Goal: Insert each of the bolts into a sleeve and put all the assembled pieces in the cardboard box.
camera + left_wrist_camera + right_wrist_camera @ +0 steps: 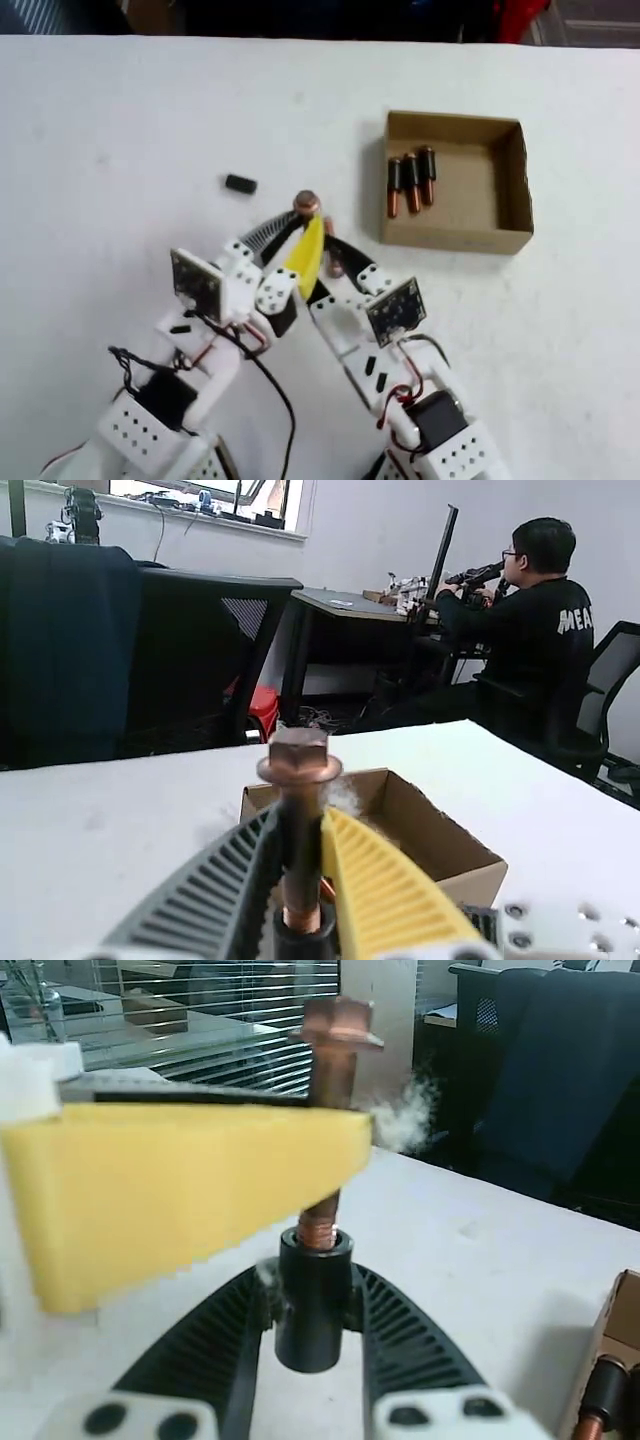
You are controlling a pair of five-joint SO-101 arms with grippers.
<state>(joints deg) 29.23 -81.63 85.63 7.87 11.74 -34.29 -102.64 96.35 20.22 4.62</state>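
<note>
My left gripper [300, 818], with one grey and one yellow finger, is shut on a copper bolt [298, 780] held head up. The bolt's threaded tip sits in the mouth of a black sleeve [313, 1305], and my right gripper [313, 1290] is shut on that sleeve with its black fingers. In the high view both grippers meet mid-table, the bolt head [307, 204] at the top, just left of the cardboard box [505, 190]. Three assembled pieces [411, 181] lie side by side in the box. A loose black sleeve [240, 184] lies on the table to the left of the grippers.
The white table [120, 130] stretches wide to the left and behind the grippers. The box's near wall [455, 238] is close to the right arm. Chairs, desks and a seated person are in the room behind.
</note>
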